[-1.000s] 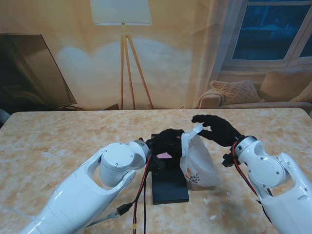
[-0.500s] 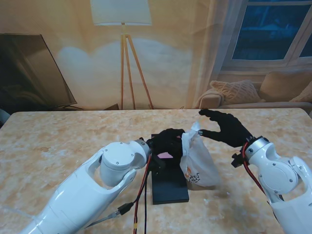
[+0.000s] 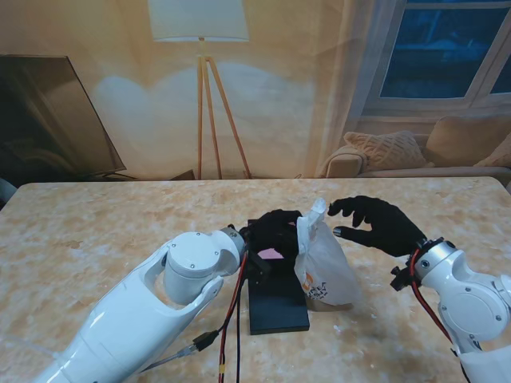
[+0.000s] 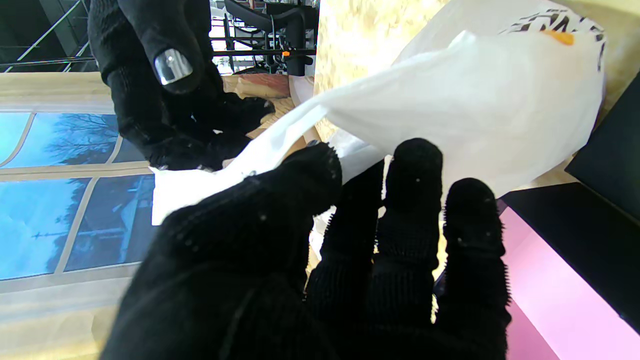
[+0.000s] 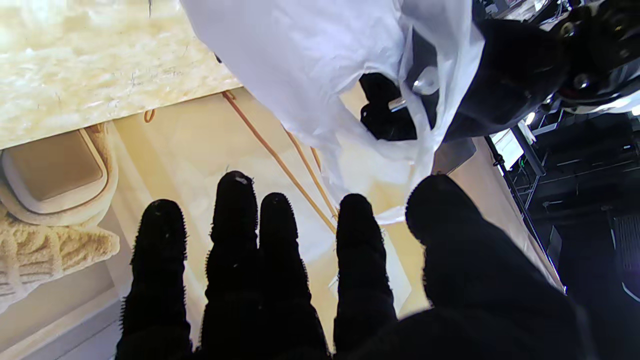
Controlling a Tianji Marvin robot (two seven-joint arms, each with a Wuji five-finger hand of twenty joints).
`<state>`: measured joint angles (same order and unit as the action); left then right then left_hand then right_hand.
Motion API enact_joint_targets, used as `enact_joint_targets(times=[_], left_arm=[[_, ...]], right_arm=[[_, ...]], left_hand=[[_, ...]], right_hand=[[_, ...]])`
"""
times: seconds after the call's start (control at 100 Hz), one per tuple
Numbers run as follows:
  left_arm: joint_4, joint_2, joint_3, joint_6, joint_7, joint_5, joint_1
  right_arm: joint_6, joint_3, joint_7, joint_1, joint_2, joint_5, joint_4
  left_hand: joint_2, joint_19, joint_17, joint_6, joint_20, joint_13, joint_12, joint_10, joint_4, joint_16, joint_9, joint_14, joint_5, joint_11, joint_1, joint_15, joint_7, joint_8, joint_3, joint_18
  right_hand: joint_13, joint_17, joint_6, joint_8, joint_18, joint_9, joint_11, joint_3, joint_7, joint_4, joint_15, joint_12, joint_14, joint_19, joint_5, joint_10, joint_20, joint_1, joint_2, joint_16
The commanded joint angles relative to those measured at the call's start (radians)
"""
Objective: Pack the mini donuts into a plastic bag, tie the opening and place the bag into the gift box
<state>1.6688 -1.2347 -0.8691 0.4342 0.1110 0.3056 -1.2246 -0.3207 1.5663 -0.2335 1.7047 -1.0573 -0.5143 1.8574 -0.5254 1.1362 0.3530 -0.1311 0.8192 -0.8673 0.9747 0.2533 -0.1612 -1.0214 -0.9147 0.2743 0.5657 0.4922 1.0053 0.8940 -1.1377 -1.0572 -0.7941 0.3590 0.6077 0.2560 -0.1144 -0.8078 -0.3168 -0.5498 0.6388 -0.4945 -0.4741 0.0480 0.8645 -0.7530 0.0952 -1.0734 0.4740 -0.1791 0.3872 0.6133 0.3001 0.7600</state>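
- Stand view: the bag [image 3: 323,263], white plastic, stands on the table [image 3: 96,231] with an orange and dark print low on its side; the letters are too small to read.
- Its contents do not show through the plastic.
- The left hand [image 3: 275,231] grips the bag's gathered neck, fingers closed on the plastic.
- The right hand [image 3: 375,225] hangs just beside the bag's upright tip, fingers spread and curved, holding nothing and apart from the plastic.
- The box [image 3: 275,295], black, lies on the table under the left hand and touching the bag; a pink patch shows at its far end.
- The table is pale marbled stone; behind it are a tripod lamp [image 3: 200,48], a dark screen [image 3: 48,120], a sofa [image 3: 415,152] with cushions and a night window [image 3: 447,48].
- Left wrist view: the left hand [image 4: 320,260] has its thumb and fingers closed round a twisted strip of the bag [image 4: 450,100]; dark letters and an orange mark sit at the bag's edge, unreadable.
- The black box with its pink lining [image 4: 565,285] lies beside the fingers; the right hand [image 4: 160,85] is beyond the strip.
- Right wrist view: the right hand [image 5: 280,280] shows straight, parted fingers with nothing between them; the bag [image 5: 320,65] hangs just ahead, the left hand's fingers dark behind its folds.
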Motion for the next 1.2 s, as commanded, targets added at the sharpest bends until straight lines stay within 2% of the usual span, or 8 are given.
enact_joint_targets(times=[0.0,0.17,0.36,0.41,0.46,0.87,1.1,1.19], left_arm=[[0.005,-0.006,-0.001,0.003,0.013,0.003,0.002],[0.002,-0.006,-0.001,0.003,0.012,0.005,0.003],[0.002,-0.005,-0.003,0.001,0.017,0.009,0.003],[0.001,-0.005,-0.003,0.001,0.018,0.009,0.003],[0.0,-0.005,-0.004,0.003,0.018,0.011,0.003],[-0.002,-0.001,-0.003,-0.006,0.037,0.021,0.005],[0.0,0.005,-0.007,-0.019,0.055,0.03,0.002],[0.0,0.005,-0.008,-0.022,0.056,0.032,0.001]], right_arm=[[0.001,-0.002,-0.004,0.015,0.0,-0.01,0.008],[0.003,-0.002,-0.026,0.018,0.004,-0.002,0.012],[-0.003,-0.022,-0.056,-0.002,0.011,-0.007,0.0],[-0.001,-0.03,-0.07,-0.009,0.014,0.004,-0.004],[0.003,-0.039,-0.076,-0.017,0.015,0.009,-0.008],[0.065,-0.103,-0.059,-0.076,0.011,-0.032,-0.046],[0.078,-0.131,-0.074,-0.11,0.014,-0.032,-0.072],[0.084,-0.141,-0.084,-0.123,0.015,-0.021,-0.081]], left_hand=[[0.02,0.009,-0.009,0.012,0.012,0.018,0.014,-0.012,0.001,-0.025,0.012,-0.004,-0.031,0.012,-0.002,0.023,-0.005,-0.021,0.002,0.008],[0.023,0.008,-0.011,0.014,0.013,0.022,0.015,-0.013,0.002,-0.026,0.015,-0.005,-0.033,0.012,-0.001,0.024,-0.003,-0.025,0.006,0.008],[0.024,0.006,-0.015,0.015,0.015,0.024,0.018,-0.016,0.003,-0.027,0.017,-0.005,-0.034,0.013,0.001,0.023,-0.003,-0.028,0.008,0.008],[0.024,0.006,-0.016,0.015,0.015,0.026,0.018,-0.015,0.004,-0.027,0.018,-0.004,-0.034,0.013,0.002,0.023,-0.004,-0.03,0.009,0.008],[0.025,0.005,-0.018,0.014,0.015,0.026,0.019,-0.015,0.004,-0.028,0.018,-0.003,-0.034,0.013,0.002,0.023,-0.003,-0.03,0.01,0.008],[0.024,0.002,-0.023,0.016,0.018,0.03,0.022,-0.017,0.005,-0.029,0.018,0.0,-0.033,0.015,0.003,0.022,-0.003,-0.036,0.012,0.011],[0.023,0.0,-0.024,0.017,0.019,0.03,0.022,-0.018,0.006,-0.029,0.019,0.002,-0.032,0.014,0.004,0.02,-0.002,-0.038,0.012,0.012],[0.023,0.0,-0.025,0.018,0.02,0.03,0.023,-0.019,0.006,-0.029,0.019,0.002,-0.032,0.014,0.004,0.019,-0.001,-0.039,0.011,0.012]], right_hand=[[0.026,0.022,-0.048,0.003,0.031,-0.03,0.057,-0.009,-0.04,0.03,0.078,-0.051,-0.038,-0.037,0.04,0.041,0.048,0.004,0.036,0.061],[0.183,0.159,-0.133,0.176,0.068,-0.171,0.19,-0.042,-0.229,0.119,0.249,-0.147,-0.13,-0.123,0.112,0.144,0.125,0.043,0.144,0.137],[0.366,0.317,-0.122,0.278,0.119,-0.349,0.301,-0.084,-0.165,0.109,0.376,-0.183,-0.219,-0.214,0.126,0.255,0.141,0.011,0.138,0.156],[0.385,0.336,-0.1,0.288,0.127,-0.366,0.317,-0.102,-0.1,0.068,0.391,-0.179,-0.233,-0.227,0.118,0.271,0.132,-0.017,0.111,0.148],[0.389,0.341,-0.074,0.275,0.126,-0.368,0.321,-0.109,-0.052,0.035,0.395,-0.175,-0.234,-0.233,0.1,0.273,0.125,-0.034,0.093,0.143],[0.385,0.342,0.127,0.317,0.128,-0.353,0.305,-0.107,0.135,0.027,0.376,-0.141,-0.227,-0.233,-0.044,0.272,0.109,-0.031,0.069,0.128],[0.381,0.342,0.084,0.313,0.134,-0.336,0.305,-0.121,0.152,0.028,0.366,-0.132,-0.235,-0.229,-0.06,0.27,0.102,-0.035,0.086,0.121],[0.373,0.336,0.005,0.292,0.138,-0.327,0.304,-0.137,0.125,0.032,0.364,-0.133,-0.237,-0.223,-0.07,0.271,0.097,-0.034,0.098,0.12]])
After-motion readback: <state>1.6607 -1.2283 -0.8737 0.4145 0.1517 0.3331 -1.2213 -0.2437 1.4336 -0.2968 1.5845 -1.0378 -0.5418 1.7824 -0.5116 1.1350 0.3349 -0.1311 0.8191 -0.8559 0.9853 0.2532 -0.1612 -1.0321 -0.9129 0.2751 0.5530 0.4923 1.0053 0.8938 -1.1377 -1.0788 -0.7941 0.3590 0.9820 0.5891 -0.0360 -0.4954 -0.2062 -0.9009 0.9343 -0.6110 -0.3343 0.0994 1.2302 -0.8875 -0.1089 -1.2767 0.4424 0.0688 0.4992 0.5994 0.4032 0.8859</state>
